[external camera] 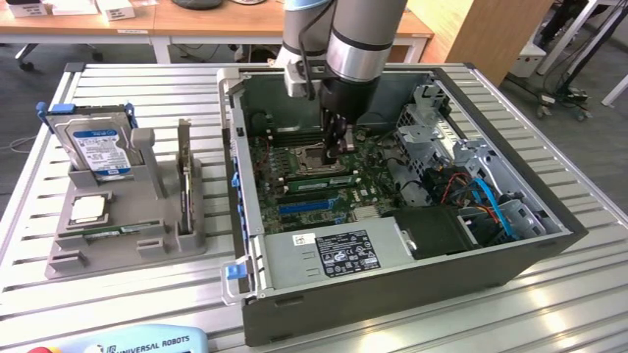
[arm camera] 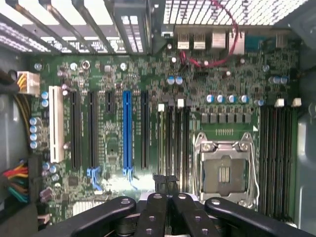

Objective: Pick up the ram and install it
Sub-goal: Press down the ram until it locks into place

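Exterior view: closed fingers [external camera: 340,144] hover above the board, the ram [external camera: 316,173] in its motherboard [external camera: 324,193] slot beside the empty processor socket [external camera: 296,157]; misalignment could crack the board.

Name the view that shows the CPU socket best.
The wrist view: the CPU socket faces the camera, unobstructed, its metal frame and centre plain. In the exterior view the socket is seen at a slant, beside the arm.
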You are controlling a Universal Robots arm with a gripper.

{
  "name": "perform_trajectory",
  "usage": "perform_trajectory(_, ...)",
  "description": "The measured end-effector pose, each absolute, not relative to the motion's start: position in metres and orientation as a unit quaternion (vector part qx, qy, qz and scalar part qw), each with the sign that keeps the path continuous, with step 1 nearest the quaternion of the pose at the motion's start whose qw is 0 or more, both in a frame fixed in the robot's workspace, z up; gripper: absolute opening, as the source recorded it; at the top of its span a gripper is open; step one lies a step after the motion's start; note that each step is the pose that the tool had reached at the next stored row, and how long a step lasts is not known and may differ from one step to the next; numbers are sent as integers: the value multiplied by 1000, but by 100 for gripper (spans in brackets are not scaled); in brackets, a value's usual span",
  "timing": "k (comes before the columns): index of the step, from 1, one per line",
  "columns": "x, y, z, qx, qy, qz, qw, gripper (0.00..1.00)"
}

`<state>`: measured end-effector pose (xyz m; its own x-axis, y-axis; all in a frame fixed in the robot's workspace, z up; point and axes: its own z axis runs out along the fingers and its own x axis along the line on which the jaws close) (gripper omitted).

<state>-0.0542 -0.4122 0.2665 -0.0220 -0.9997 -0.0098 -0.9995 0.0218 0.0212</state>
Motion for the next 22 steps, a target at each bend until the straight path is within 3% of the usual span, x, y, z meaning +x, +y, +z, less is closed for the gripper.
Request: perform_trajectory(22,-45,-412,266,699,-715,-11,4,10)
